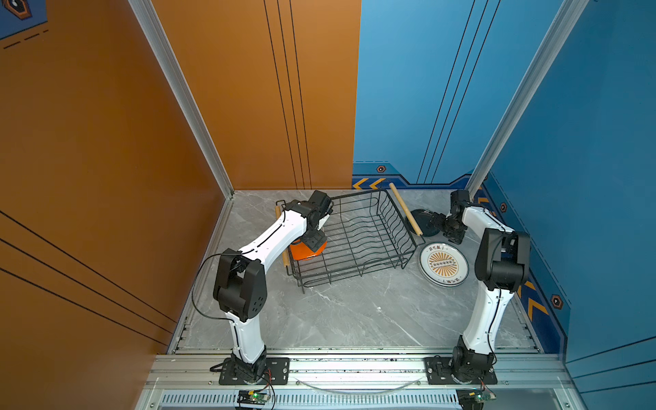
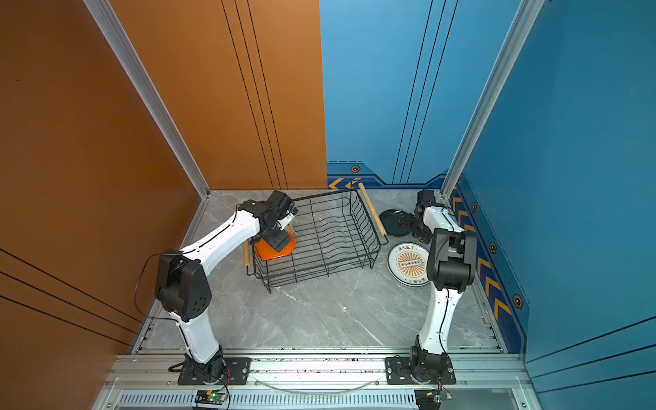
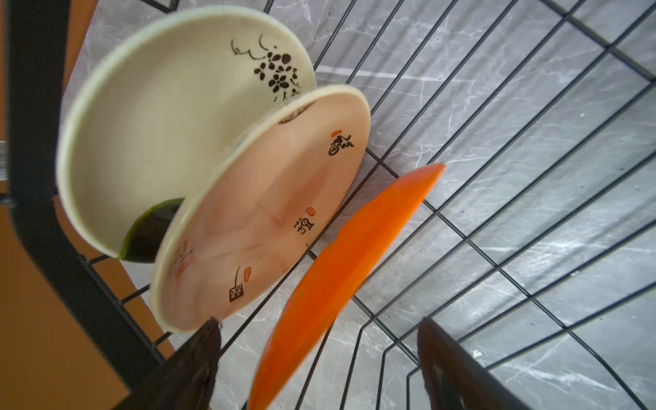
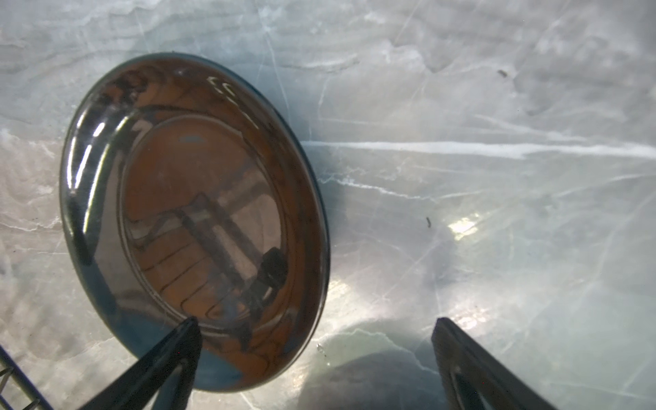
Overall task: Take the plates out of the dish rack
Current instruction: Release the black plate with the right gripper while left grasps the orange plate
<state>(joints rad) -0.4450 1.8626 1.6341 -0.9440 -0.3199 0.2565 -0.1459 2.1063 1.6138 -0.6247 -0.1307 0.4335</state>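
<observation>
In the wire dish rack (image 1: 395,227), left fingers (image 3: 198,362) wide astride thin orange plate (image 3: 337,284); right fingers (image 4: 159,369) wide at glossy black plate (image 4: 198,220).

Black wire dish rack (image 1: 394,222) with pale wooden rod handles sits a bit skewed toward the back of the grey marble tabletop (image 1: 355,312). Three plates stand on edge in the slots at its left end: a plain orange plate (image 3: 340,269), then a cream plate with Chinese characters (image 3: 269,213), then a cream plate with a black flower sprig (image 3: 170,117). Just past the right handle a glossy black plate (image 4: 198,220) lies flat. A white sunburst plate (image 1: 443,264) lies flat a little nearer the front.
</observation>
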